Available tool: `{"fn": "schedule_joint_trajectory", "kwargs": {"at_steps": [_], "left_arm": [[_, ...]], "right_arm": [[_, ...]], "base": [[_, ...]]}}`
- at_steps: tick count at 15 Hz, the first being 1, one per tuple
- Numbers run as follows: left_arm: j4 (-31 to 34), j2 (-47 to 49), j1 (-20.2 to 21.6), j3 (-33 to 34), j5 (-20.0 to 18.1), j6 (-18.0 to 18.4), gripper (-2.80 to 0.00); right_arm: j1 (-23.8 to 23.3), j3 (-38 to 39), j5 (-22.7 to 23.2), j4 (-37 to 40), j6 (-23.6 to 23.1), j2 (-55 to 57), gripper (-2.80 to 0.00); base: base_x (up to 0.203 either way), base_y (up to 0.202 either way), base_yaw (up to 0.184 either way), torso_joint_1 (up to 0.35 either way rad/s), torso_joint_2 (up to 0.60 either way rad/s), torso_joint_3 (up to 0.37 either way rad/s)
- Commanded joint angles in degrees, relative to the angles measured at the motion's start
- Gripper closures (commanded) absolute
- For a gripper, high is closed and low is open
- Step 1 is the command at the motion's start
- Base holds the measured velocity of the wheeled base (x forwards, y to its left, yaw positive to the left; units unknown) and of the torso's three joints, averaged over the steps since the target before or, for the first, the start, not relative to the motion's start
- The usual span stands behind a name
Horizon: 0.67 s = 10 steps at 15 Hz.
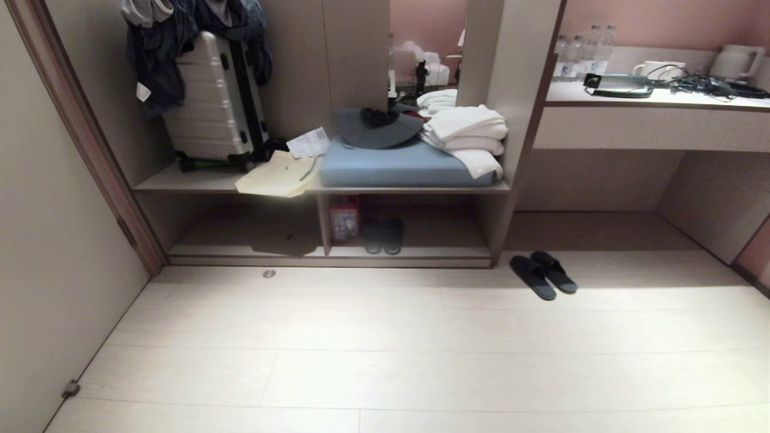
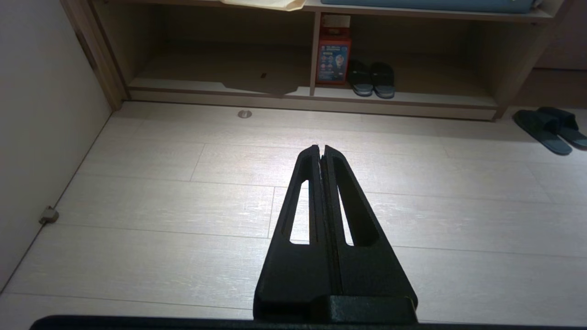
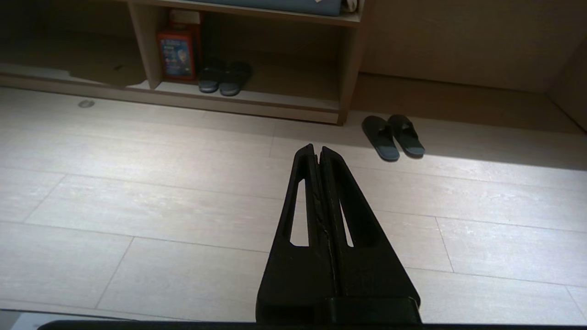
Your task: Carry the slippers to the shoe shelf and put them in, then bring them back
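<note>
Slippers (image 1: 543, 275), matte black pair w/ grey-blue footbeds, lie side by side on the pale floor (image 1: 385, 355) at approx 2 o'clock from head-view centre, just outside the shoe shelf (image 1: 409, 255), near its right end panel and in front of the desk recess. They touch or nearly touch each other, toes pointing away toward the unit, angled slightly left. Nothing grips them.

Shoe shelf sits at 12 o'clock, split by an upright divider (image 1: 323, 222). Right compartment holds a red box (image 1: 344, 218) against the divider and a second dark pair (image 1: 382, 234) just beside it; left compartment shows only shadow.

Upper ledge: silver suitcase (image 1: 213, 96) at 11 o'clock, blue cushion (image 1: 403, 168) w/ a dark hat (image 1: 379, 127) and folded white towels (image 1: 466, 135) on it.

Left gripper (image 2: 321, 149): fingers pressed together, empty, hanging over bare floor well short of the shelf. Right gripper (image 3: 317, 149): also closed, empty, slippers at approx 1 o'clock beyond its tip, apart from it. Neither arm shows in head view
</note>
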Motion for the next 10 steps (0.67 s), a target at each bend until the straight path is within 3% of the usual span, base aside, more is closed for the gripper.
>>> {"fn": "schedule_joint_trajectory", "kwargs": {"at_steps": [1,10], "left_arm": [[-0.03,0.0,0.01,0.02,0.02,-0.03,0.0],[-0.03,0.09,0.01,0.0,0.02,0.14,0.0]], "right_arm": [[0.02,0.01,-0.03,-0.06,-0.05,-0.01,0.0],[0.02,0.01,0.03,0.02,0.39,-0.01,0.0]], "base": [[0.0,0.0,0.0,0.0,0.0,0.0],[0.0,0.0,0.0,0.0,0.0,0.0]]}}
